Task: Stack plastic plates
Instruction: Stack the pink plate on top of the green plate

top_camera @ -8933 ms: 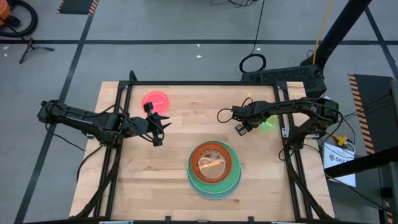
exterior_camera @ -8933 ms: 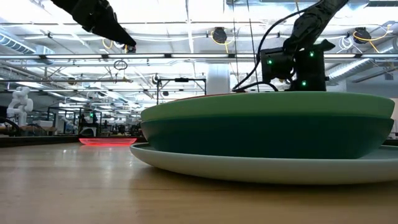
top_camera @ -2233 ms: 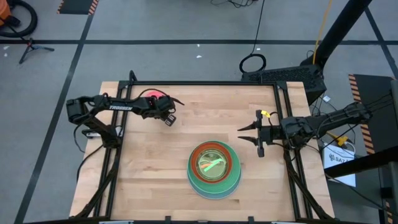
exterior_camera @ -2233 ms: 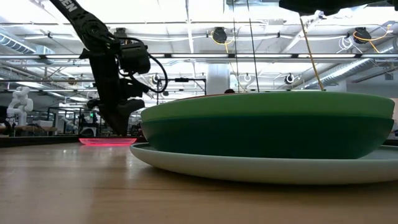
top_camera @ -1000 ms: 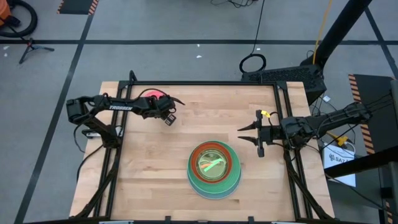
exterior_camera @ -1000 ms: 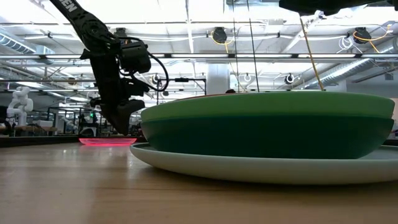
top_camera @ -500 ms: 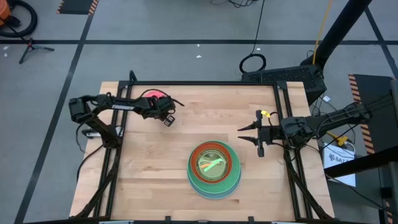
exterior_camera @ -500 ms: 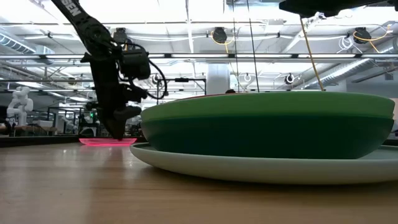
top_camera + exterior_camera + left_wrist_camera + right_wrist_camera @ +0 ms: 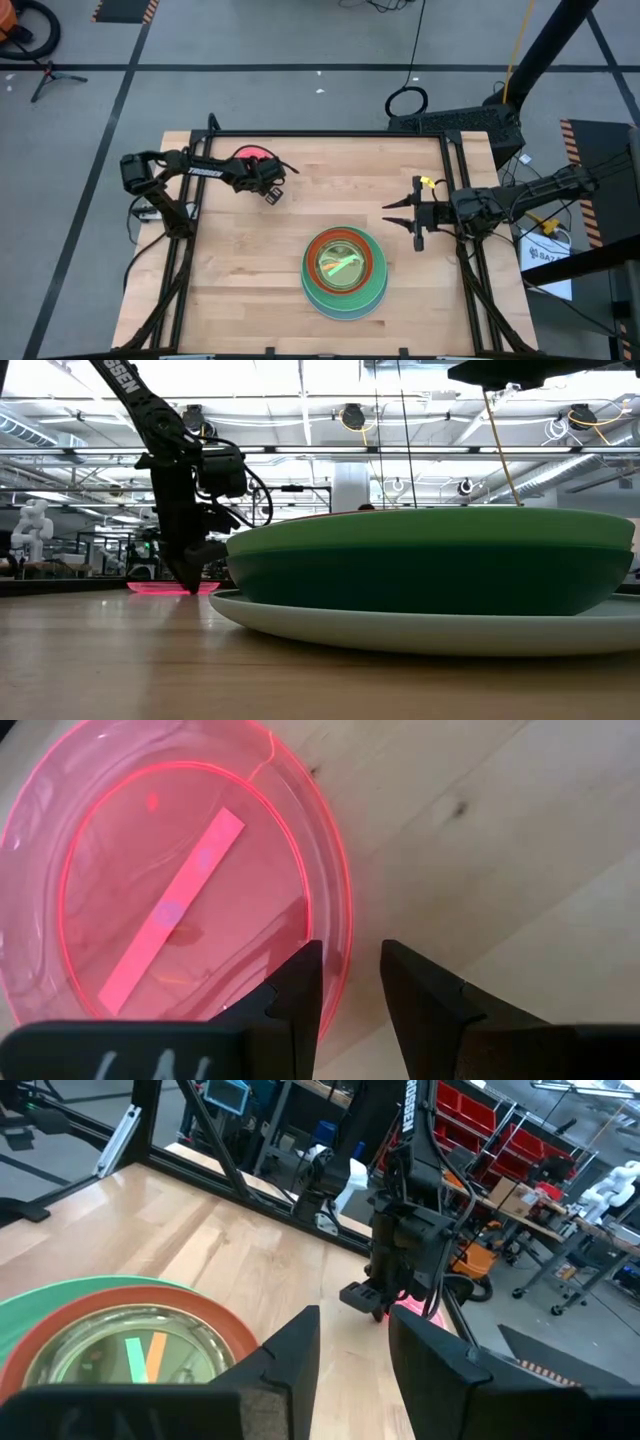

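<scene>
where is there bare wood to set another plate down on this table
The widest bare wood lies along the near edge of the table, left of the plate stack. The middle, between the pink plate and the stack, is also free. It is crowded at the far left corner, where the left gripper straddles the pink plate's rim, and near the right gripper.

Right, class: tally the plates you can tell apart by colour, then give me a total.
Pink plate: 1
Red-orange plate: 1
Dark green plate: 1
Lighter green plate: 1
Pale bottom plate: 1
Total: 5 told apart. The see-through plates nested in the stack's middle cannot be counted.
</scene>
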{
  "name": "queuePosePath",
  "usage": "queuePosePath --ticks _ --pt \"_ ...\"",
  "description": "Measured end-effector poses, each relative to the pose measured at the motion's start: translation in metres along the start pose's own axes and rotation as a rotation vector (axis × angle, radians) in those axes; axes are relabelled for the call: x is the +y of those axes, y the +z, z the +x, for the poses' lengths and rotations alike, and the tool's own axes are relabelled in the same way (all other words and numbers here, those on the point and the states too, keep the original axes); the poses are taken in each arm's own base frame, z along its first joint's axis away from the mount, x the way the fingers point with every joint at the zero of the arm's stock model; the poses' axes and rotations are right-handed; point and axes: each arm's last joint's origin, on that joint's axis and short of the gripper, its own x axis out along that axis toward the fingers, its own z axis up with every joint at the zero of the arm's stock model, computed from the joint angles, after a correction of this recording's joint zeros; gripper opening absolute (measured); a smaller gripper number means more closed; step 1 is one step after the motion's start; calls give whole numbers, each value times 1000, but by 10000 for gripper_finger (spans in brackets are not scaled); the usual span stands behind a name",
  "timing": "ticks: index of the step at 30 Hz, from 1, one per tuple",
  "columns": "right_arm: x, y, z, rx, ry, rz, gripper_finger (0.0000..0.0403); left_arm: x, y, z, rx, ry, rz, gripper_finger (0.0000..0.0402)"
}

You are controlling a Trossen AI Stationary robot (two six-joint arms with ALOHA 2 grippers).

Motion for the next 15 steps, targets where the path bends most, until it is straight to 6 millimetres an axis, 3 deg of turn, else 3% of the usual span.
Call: queuePosePath --ticks 5,15 --pt "0 0 0 0 0 -2 114 -2 -1 0 -5 7 8 110" --pt "0 0 0 0 0 -2 114 -11 -4 -6 -42 27 45 41"
